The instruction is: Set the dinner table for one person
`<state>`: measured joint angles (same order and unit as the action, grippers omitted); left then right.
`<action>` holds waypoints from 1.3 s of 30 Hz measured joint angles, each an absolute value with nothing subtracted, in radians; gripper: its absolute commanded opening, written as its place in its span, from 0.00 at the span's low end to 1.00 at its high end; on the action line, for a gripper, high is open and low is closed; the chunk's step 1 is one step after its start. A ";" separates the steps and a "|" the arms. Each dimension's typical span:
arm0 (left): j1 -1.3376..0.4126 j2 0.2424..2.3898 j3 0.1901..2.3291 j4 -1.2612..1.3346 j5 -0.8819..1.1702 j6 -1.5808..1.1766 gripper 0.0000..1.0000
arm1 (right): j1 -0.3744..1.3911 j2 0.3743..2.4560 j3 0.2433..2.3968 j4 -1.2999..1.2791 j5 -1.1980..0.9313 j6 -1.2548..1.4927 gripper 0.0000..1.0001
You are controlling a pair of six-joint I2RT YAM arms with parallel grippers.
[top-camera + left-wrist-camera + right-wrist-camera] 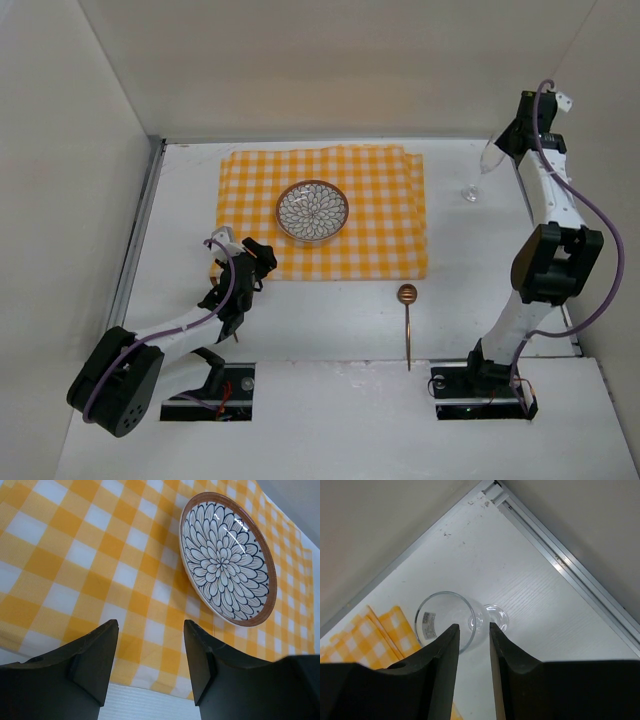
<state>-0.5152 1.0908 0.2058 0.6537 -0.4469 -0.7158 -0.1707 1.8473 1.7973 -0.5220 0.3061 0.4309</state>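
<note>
The dinner table (330,320) is a white top with a yellow-and-white checked cloth (380,230) at its middle back. A flower-patterned plate (312,212) with a brown rim lies on the cloth. A copper-bowled spoon (408,325) lies on the bare table in front of the cloth's right corner. A clear wine glass (480,175) stands at the back right, beside the cloth. My right gripper (500,148) hangs just over the glass (445,617), jaws a narrow gap apart (472,626). My left gripper (258,262) is open and empty at the cloth's front left corner (151,625), facing the plate (227,560).
White walls enclose the table on three sides. A metal rail (140,240) runs along the left wall, and another (560,560) runs along the right wall close to the glass. Both arm bases sit at the near edge.
</note>
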 measured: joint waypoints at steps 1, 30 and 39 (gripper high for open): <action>-0.515 1.091 0.206 0.654 -0.447 -0.716 0.53 | -0.171 1.855 1.800 -0.522 0.306 0.430 0.35; -0.515 1.091 0.206 0.654 -0.446 -0.716 0.53 | -0.149 1.834 1.760 -0.515 0.385 0.395 0.09; -0.515 1.091 0.206 0.654 -0.446 -0.716 0.53 | -0.097 1.780 1.750 -0.524 0.411 0.384 0.09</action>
<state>-0.5152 1.0908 0.2058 0.6537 -0.4461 -0.7162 -0.0975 1.7798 1.7500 -0.5243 0.4114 0.3836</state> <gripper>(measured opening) 0.528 0.112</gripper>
